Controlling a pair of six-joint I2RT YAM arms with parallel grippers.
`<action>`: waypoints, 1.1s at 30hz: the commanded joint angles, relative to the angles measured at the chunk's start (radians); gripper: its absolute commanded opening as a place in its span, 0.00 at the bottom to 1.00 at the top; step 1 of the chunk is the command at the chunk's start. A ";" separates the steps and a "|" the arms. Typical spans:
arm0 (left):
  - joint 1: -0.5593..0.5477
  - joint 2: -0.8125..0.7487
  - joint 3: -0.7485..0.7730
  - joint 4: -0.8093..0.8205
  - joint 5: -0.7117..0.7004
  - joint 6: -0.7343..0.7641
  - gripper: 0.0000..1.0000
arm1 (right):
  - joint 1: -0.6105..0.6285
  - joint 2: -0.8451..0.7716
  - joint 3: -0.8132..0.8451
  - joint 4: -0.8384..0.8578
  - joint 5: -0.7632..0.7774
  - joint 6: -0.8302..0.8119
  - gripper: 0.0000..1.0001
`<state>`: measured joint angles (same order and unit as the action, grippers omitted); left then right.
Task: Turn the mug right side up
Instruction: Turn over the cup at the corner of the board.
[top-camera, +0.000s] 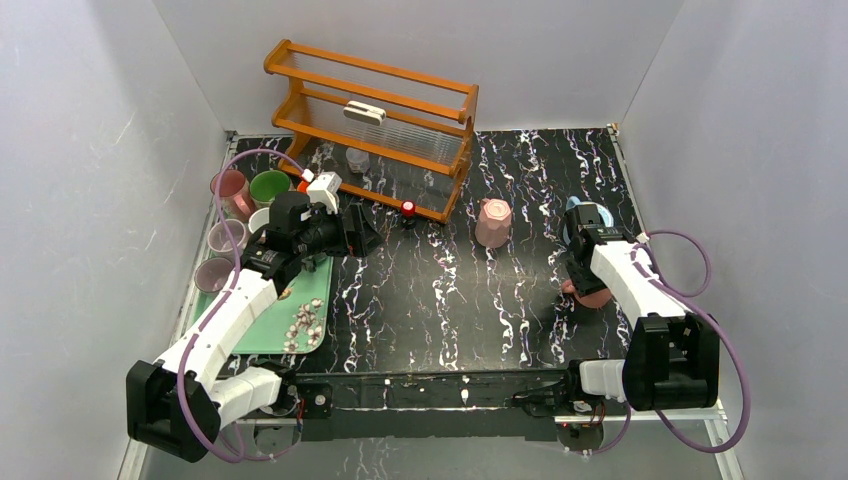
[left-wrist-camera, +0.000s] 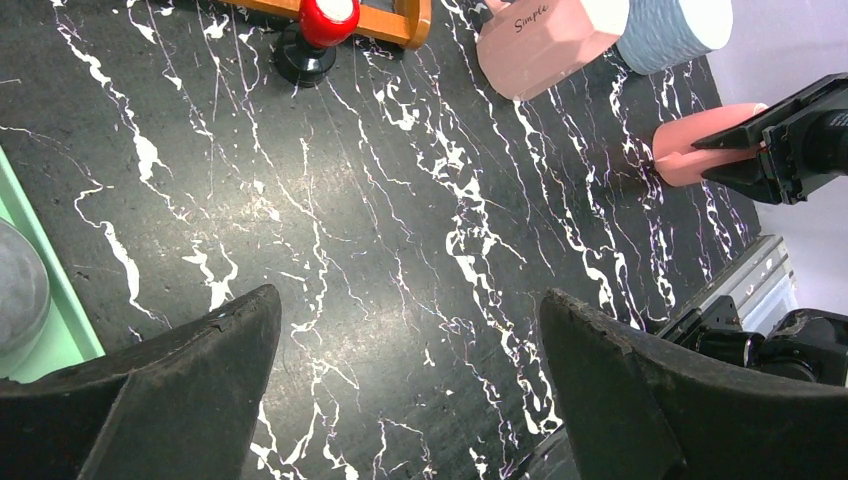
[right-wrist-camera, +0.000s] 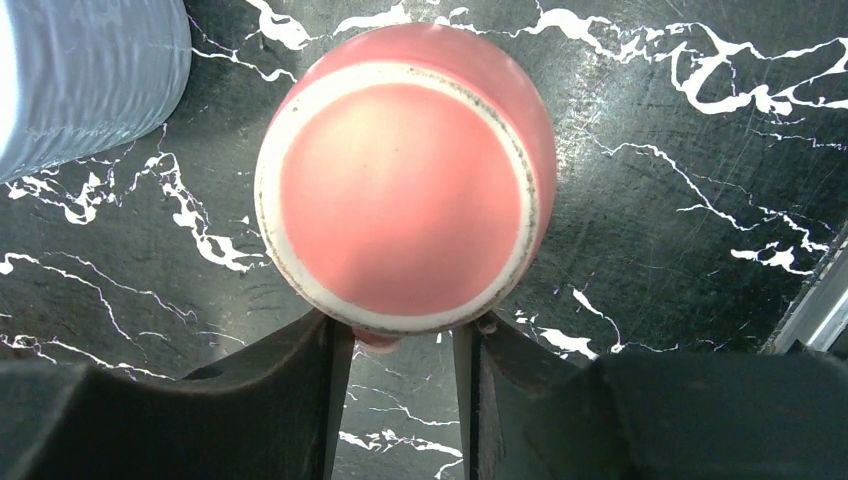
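At the near right of the black marbled table (top-camera: 450, 300), the pink mug (right-wrist-camera: 400, 190) stands bottom-up, its pale unglazed base ring facing the right wrist camera. The right gripper (right-wrist-camera: 400, 335) hangs over it with its two fingers drawn in narrow on either side of a small pink nub, seemingly the handle, that peeks out past the base. Whether they actually press on it cannot be told. Close beside the mug, on its far side, is a ribbed blue cup (right-wrist-camera: 90, 80). On the near left a green tray (top-camera: 262, 325) sits along the table edge. Past its far corner the left gripper (left-wrist-camera: 410, 300) hovers over bare tabletop, fingers spread wide with nothing between them. Farther out, mid-table, stands a pale pink faceted cup (top-camera: 493, 222), left of it a small red-topped knob (top-camera: 408, 210), and a wooden rack (top-camera: 370, 110) stands by the back wall
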<state>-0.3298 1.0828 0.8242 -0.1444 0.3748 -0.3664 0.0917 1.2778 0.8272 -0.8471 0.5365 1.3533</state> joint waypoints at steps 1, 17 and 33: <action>-0.003 -0.030 -0.008 -0.017 -0.011 0.016 0.98 | -0.006 -0.010 -0.006 0.030 0.043 -0.022 0.46; -0.004 -0.038 -0.005 -0.036 -0.048 0.027 0.98 | -0.006 -0.154 -0.048 0.096 -0.017 -0.166 0.01; -0.003 -0.064 0.025 -0.020 0.005 -0.116 0.94 | -0.005 -0.558 -0.123 0.361 -0.468 -0.365 0.01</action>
<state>-0.3298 1.0664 0.8246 -0.1764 0.3264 -0.4084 0.0910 0.7967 0.7193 -0.6754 0.2455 1.0328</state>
